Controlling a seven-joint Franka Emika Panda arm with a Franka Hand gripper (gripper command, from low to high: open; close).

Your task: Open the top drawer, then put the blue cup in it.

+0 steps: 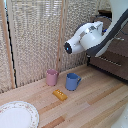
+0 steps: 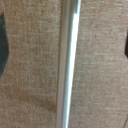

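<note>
The gripper is right up against the top drawer, with its two fingers spread wide, one dark tip at each side edge of the wrist view. Between them runs the silver bar handle, lengthwise through the gap; neither finger touches it, and open brown woven fabric shows on both sides of the bar.

In the exterior view the white arm reaches in toward the dark dresser on the exterior view's right; the gripper itself is hidden behind the arm there. The drawer front looks shut, flush with the one below it.

On the wooden table top, well apart from the dresser, the blue cup stands upright, its handle toward the exterior view's right. Just beside it, farther left, stands a pink cup; the two do not touch. A small yellow block lies nearer, in front of the cups. A white plate sits at the near left corner. What the cups hold cannot be told. A reed screen closes off the far side behind them.
</note>
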